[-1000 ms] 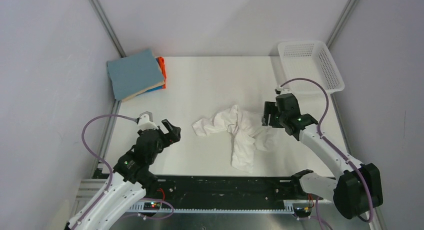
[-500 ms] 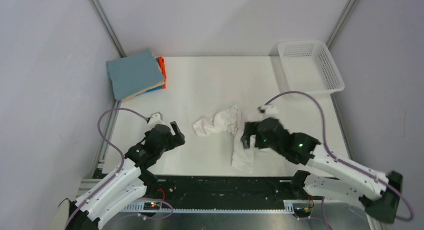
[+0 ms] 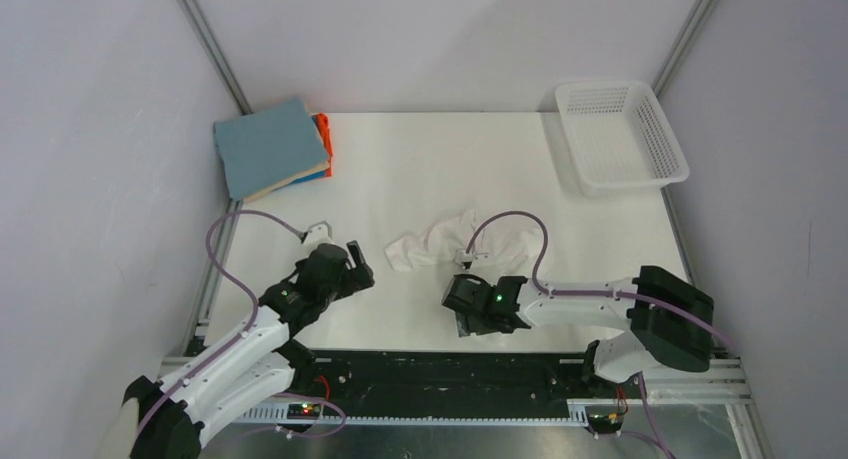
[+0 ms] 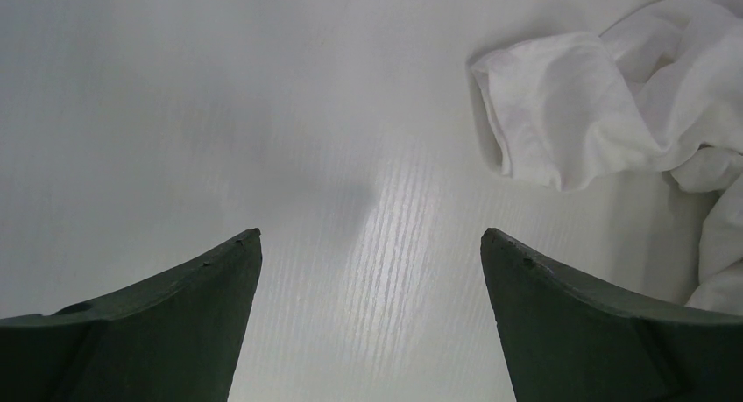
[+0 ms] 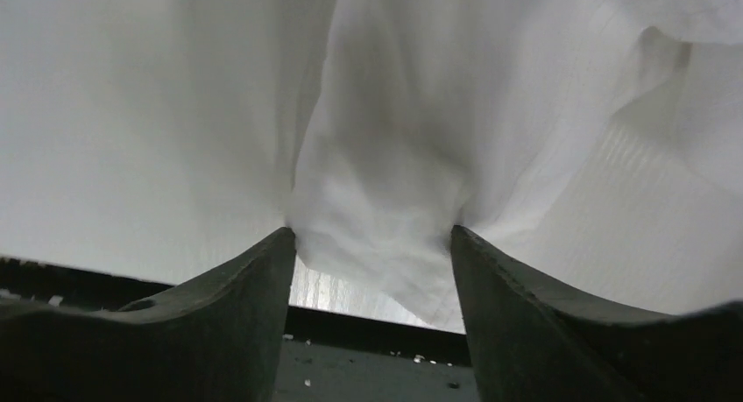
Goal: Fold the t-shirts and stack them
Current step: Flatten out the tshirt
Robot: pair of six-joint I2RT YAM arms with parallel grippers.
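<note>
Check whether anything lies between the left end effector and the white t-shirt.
Nothing visible does. Only bare table separates the open left end effector from the white t-shirt, whose nearest fold lies ahead and to the right in the left wrist view.

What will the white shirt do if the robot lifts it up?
Probably floppy: the white t-shirt lies crumpled, and its cloth lies loose between the right pincer's open fingers. It looks thin and likely light, so it should droop and drag rather than hold its shape.
</note>
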